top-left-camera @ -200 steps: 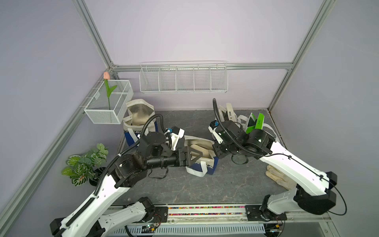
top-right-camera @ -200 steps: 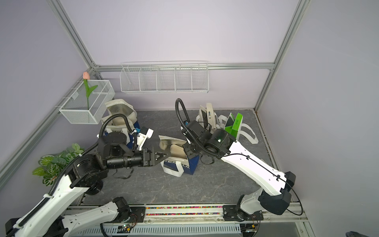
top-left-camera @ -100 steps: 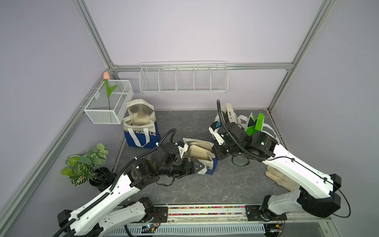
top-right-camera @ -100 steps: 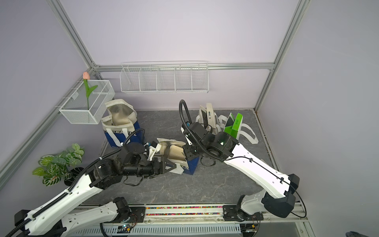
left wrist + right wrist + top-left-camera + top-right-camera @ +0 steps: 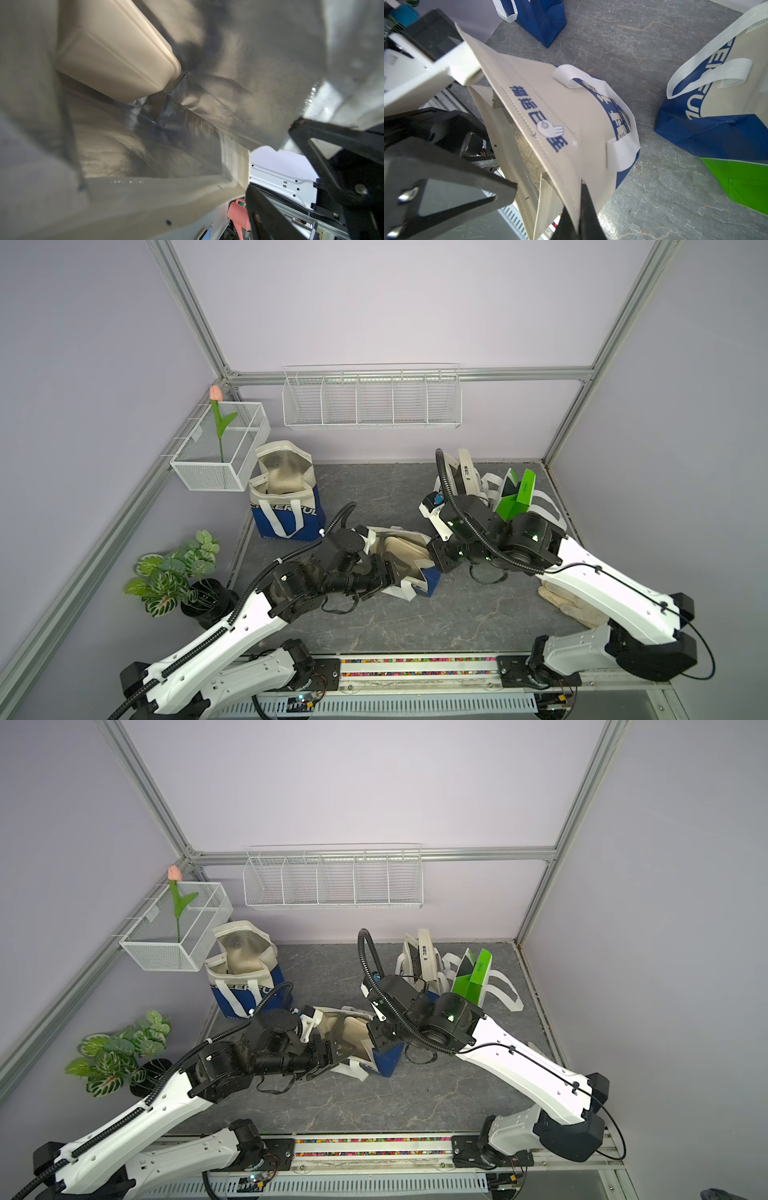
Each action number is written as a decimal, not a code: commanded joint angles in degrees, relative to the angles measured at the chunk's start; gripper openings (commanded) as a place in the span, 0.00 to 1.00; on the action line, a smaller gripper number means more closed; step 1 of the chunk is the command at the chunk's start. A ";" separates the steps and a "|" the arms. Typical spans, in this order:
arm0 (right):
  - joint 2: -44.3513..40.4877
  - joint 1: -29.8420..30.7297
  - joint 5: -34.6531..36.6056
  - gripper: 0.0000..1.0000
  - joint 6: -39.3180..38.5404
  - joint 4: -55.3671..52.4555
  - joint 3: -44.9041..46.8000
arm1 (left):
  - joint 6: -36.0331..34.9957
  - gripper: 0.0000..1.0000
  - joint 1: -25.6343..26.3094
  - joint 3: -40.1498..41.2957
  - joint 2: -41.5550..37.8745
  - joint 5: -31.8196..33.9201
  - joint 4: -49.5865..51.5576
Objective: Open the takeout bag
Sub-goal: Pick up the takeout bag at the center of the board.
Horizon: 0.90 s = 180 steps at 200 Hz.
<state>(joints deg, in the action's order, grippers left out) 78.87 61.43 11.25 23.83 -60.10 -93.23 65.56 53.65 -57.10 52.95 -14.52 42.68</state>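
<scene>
In a top view, the takeout bag (image 5: 405,549) lies tipped over near the middle of the dark table (image 5: 457,614), between the two arms. The left gripper (image 5: 392,572) is at its open mouth and the right gripper (image 5: 434,562) is at its opposite edge. A second bag (image 5: 286,497) stands upright well behind. A green bag (image 5: 517,497) sits beyond the right arm.

The left wrist view looks into the takeout bag (image 5: 145,145). It shows crinkled foil lining (image 5: 218,87) and a beige container (image 5: 116,54) inside. The left gripper (image 5: 272,156) has its jaws spread apart, with the bag's rim corner just beside the gap. Whether they touch the rim cannot be told.

In the right wrist view, the right gripper (image 5: 577,218) is pinched tight on the edge of the takeout bag (image 5: 550,116), on its cream printed panel, which it holds raised off the table (image 5: 654,62). The second bag (image 5: 542,18) and the green bag (image 5: 747,182) stand apart from it.
</scene>
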 commanded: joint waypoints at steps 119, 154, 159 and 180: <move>-3.84 -4.17 2.55 0.07 0.50 -4.51 -1.55 | -16.53 0.00 -2.90 -13.23 3.60 17.70 14.33; -1.74 -9.55 -5.52 0.07 -1.20 -1.70 -3.52 | -27.67 0.00 -10.31 -21.18 8.27 19.88 10.43; -1.28 -10.17 -6.94 0.07 -1.39 -0.92 -3.77 | -29.13 0.00 -11.44 -21.88 9.24 19.73 9.47; 0.53 -13.38 -12.77 0.07 -1.58 2.63 -4.55 | -35.05 0.00 -15.95 -24.65 13.79 14.89 4.90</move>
<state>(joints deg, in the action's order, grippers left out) 77.67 51.22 6.04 23.51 -60.73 -95.92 41.32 42.26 -78.56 62.61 -0.71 52.47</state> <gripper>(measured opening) 0.072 0.046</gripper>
